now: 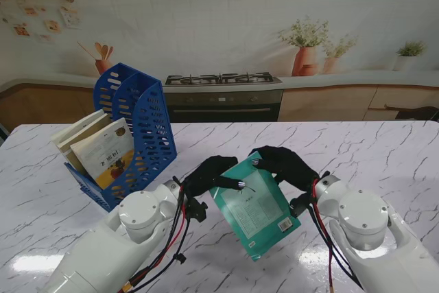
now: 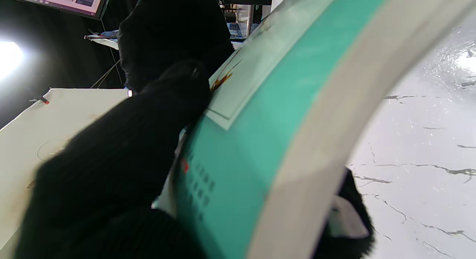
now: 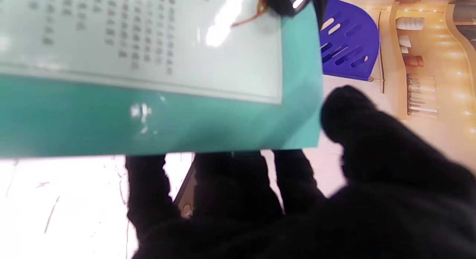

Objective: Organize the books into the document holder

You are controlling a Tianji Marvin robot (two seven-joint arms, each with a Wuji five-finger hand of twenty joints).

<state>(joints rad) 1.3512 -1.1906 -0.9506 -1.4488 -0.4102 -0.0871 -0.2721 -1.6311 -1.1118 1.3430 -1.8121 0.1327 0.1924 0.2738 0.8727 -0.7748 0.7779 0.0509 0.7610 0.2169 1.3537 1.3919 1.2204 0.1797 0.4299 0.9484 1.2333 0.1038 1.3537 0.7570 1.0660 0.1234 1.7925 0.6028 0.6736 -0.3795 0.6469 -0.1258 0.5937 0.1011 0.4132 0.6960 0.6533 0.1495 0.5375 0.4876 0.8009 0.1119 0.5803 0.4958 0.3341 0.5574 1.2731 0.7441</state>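
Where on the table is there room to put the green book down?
Bare marble lies right of the right hand and beyond the green book, toward the far edge of the table. It is crowded on the left, around the blue holder and the left hand.

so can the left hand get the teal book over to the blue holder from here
Probably yes. The left hand grips the teal book on the side toward the holder, and only bare table lies between. The right hand is letting go of the book, but two books already fill one slot.
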